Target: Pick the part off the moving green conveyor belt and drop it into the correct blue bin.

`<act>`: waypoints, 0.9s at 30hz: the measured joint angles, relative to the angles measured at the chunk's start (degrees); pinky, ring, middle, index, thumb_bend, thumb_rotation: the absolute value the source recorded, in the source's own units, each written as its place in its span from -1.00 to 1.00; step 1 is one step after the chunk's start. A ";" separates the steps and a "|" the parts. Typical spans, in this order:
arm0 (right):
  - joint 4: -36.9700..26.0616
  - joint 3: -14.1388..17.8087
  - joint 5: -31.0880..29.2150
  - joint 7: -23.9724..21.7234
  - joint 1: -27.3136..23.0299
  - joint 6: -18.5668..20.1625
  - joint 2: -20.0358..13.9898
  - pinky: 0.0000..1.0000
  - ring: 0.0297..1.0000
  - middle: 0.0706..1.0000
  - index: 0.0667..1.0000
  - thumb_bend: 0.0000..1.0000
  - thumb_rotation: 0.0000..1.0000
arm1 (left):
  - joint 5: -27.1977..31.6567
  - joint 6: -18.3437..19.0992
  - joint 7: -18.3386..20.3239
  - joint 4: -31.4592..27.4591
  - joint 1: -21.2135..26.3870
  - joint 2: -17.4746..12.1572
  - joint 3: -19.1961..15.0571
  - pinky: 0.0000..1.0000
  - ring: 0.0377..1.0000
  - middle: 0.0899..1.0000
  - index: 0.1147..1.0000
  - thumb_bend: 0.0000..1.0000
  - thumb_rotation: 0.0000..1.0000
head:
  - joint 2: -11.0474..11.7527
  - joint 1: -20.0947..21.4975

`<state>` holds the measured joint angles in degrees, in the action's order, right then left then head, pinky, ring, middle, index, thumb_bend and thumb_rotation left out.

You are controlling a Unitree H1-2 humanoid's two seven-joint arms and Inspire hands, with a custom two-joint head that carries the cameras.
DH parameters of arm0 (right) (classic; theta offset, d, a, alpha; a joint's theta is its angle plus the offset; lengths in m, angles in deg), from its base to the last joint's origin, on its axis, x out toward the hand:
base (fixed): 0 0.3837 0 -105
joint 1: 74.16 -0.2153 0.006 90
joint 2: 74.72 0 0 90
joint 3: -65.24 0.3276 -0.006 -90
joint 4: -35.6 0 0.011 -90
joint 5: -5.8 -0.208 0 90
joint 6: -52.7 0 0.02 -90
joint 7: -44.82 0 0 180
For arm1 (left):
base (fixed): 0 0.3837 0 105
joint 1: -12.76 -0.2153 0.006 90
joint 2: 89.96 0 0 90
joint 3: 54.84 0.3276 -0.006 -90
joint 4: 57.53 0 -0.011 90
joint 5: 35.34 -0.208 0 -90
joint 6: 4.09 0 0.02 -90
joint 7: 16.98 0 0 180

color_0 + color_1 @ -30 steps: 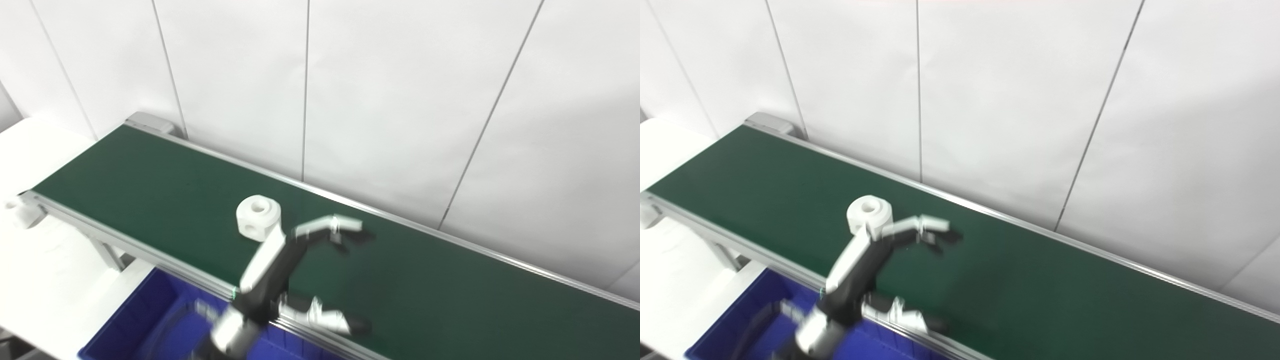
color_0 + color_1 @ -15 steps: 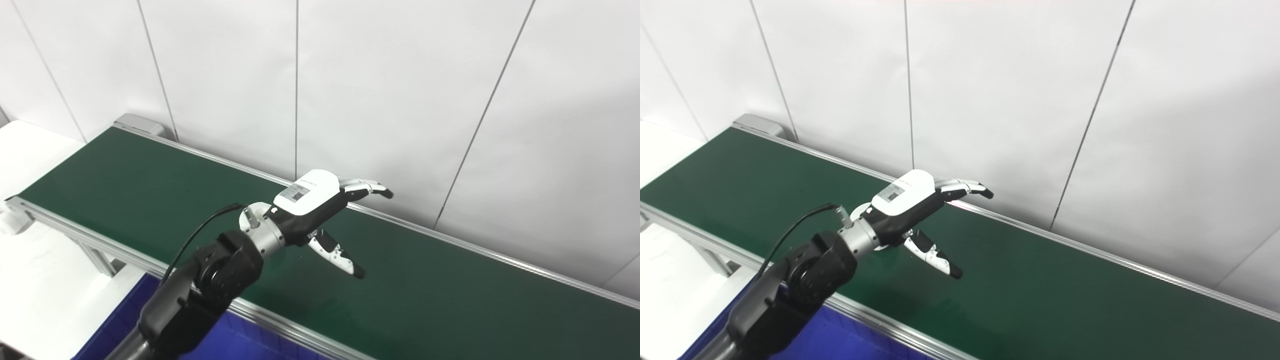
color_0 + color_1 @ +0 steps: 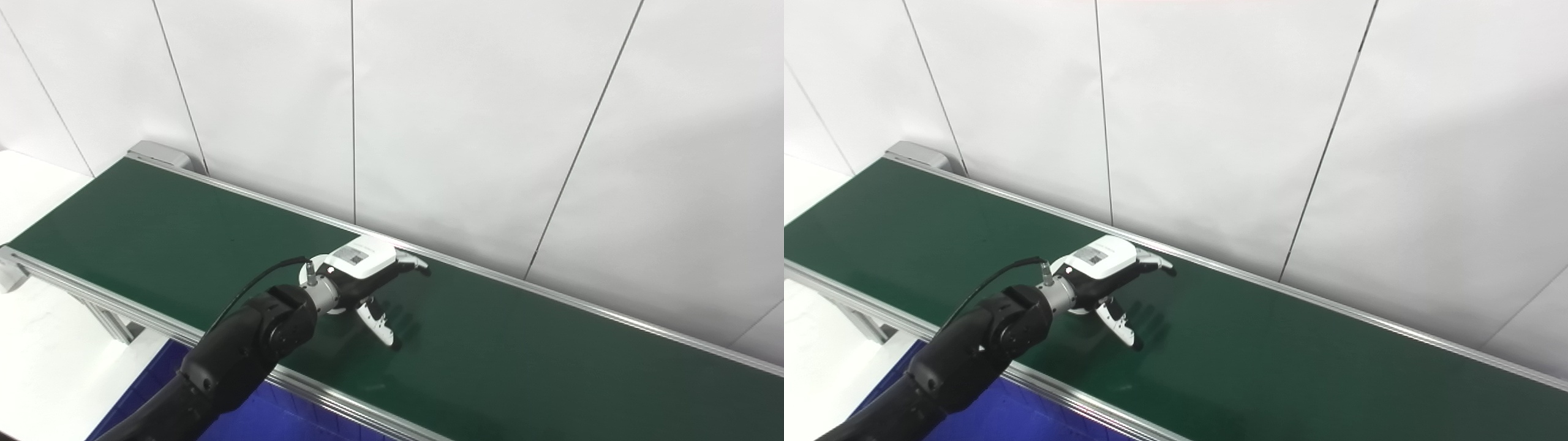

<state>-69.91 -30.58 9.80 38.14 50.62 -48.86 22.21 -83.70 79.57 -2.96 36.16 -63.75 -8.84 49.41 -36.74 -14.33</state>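
At lower left of the frame, the blue bin (image 3: 269, 419) is lying just below the conveyor belt (image 3: 153, 233). At centre, the left robot hand (image 3: 367, 275) is hovering low over the belt, fingers spread wide, holding nothing. The part is showing only as a white sliver (image 3: 334, 309) under the wrist, mostly hidden. The right robot hand is not appearing.

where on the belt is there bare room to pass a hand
The belt is bare from the left hand out to the right edge, and from the arm back to the far left end by the wall. It is crowded only around the hand, low over the middle. The part is hidden.
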 measured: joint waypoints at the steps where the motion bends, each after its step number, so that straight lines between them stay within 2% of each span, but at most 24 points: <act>1: -0.06 0.00 0.00 -0.04 0.01 0.03 0.01 0.99 1.00 1.00 1.00 0.51 1.00 | -0.09 0.00 -0.22 0.55 0.02 0.00 0.07 0.68 0.70 0.70 0.62 0.90 -0.31 | 0.00 0.09; 5: -0.31 0.03 -0.01 -0.07 0.56 0.09 -0.01 0.99 1.00 1.00 1.00 0.51 1.00 | -0.40 -0.01 -0.97 2.99 0.00 -0.30 0.37 0.69 0.71 0.71 0.63 0.89 -0.30 | -0.26 0.18; 9: -0.58 0.02 -0.01 -0.13 1.02 0.27 -0.02 0.98 1.00 1.00 1.00 0.50 1.00 | -0.60 0.03 -1.14 3.79 -0.09 -1.88 0.30 0.71 0.73 0.72 0.64 0.88 -0.29 | -0.44 0.26; 13: -0.89 0.04 -0.26 -0.18 1.02 0.73 -0.01 0.99 1.00 1.00 1.00 0.49 1.00 | -0.65 0.25 -1.36 4.26 -0.09 -3.52 0.19 0.69 0.71 0.71 0.63 0.90 -0.37 | -0.35 0.26; 18: -0.95 0.10 -0.40 -0.24 1.06 1.20 -0.05 0.99 1.00 1.00 1.00 0.48 1.00 | -0.69 0.28 -2.81 5.30 -0.08 -4.11 0.08 0.69 0.70 0.69 0.63 0.89 -0.46 | -0.44 0.26; 27: -1.90 0.21 -0.29 -0.27 1.80 2.15 -0.13 0.97 1.00 1.00 1.00 0.52 1.00 | -3.76 3.41 -1.85 6.24 1.28 -5.03 1.74 0.74 0.77 0.75 0.64 0.83 -0.55 | -0.79 0.44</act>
<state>-71.82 -30.36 9.51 37.87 52.41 -46.71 22.08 -87.46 82.98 -4.81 42.40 -62.47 -13.87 51.15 -37.53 -13.89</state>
